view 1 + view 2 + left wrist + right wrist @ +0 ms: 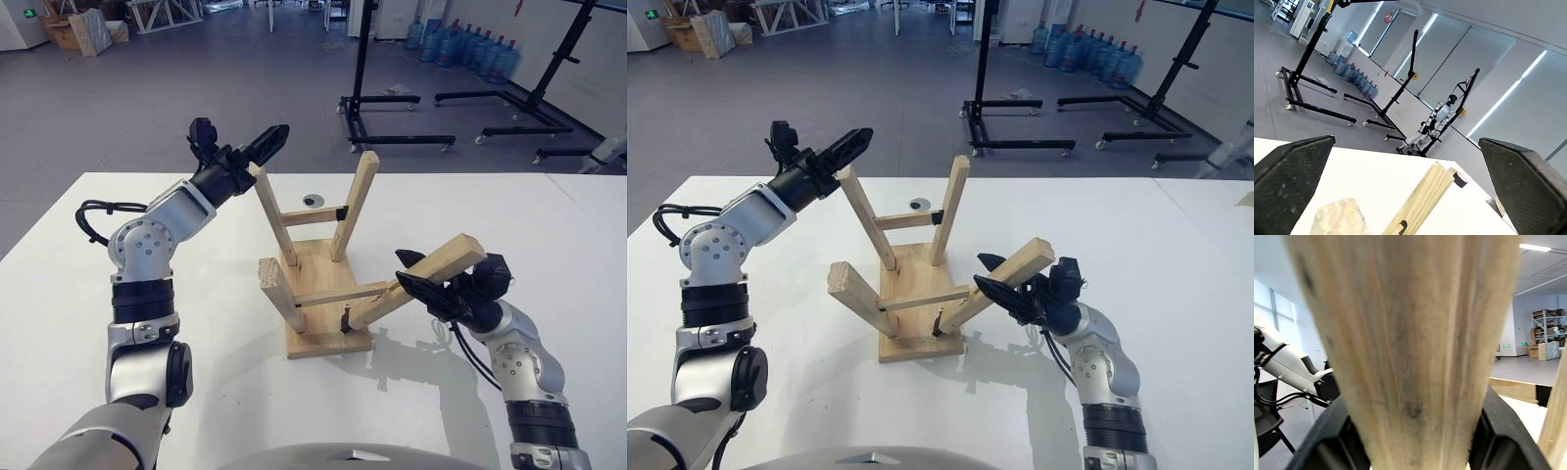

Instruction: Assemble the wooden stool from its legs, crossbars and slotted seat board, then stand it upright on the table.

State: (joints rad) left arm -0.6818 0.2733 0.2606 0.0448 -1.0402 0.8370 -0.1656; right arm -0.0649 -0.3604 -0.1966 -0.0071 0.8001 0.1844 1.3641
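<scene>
Broadly, the stool is upside down near the middle of the table (549,225). The left gripper (269,143) hovers at the top of the far left leg (274,220) with its fingers spread wide, pinching nothing. The seat board (328,341) lies flat on the table, and the four legs point upward and splay outward. The far crossbar (312,215) and near crossbar (338,293) run roughly side to side. On the right, the right gripper (417,276) is clamped around the near right leg (457,256). That leg's long axis rises from the seat toward the robot's right and leans much lower than the others. The likely risk is that leg: pulling it further outward could lever it, or the near crossbar, out of its joint. Turning the stool over by one loose leg could drag the seat board across the table or drop the assembly.
</scene>
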